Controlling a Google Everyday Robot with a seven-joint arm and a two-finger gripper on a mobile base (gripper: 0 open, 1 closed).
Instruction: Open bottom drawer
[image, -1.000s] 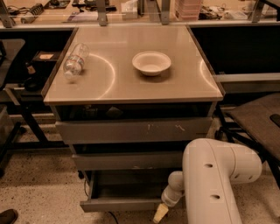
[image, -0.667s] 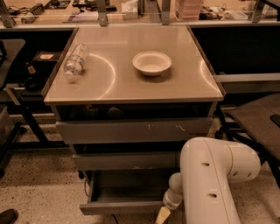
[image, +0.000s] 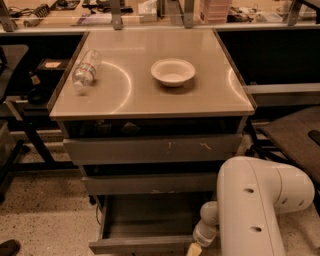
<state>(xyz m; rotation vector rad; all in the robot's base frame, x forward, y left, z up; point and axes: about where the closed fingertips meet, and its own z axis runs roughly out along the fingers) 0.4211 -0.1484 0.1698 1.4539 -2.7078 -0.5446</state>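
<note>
The bottom drawer (image: 142, 245) is the slim grey front at the bottom of the cabinet. It stands pulled out, and its grey tray body (image: 150, 217) shows open from above. The mid-sized front (image: 150, 183) and the widest front with white scratches (image: 152, 149) sit closed above it. My white arm (image: 255, 205) reaches down at the lower right. My gripper (image: 194, 249) is at the drawer front's right end, at the bottom edge of the view, mostly cut off.
On the tan cabinet top (image: 210, 95) lie a clear plastic bottle (image: 86, 69) on its side and a white bowl (image: 173, 71). A dark chair (image: 292, 135) stands to the right. Black table legs (image: 30, 135) stand to the left. A cluttered counter (image: 150, 10) runs behind.
The arm has shifted slightly right, and the bottom drawer front has come out a little further toward the camera.
</note>
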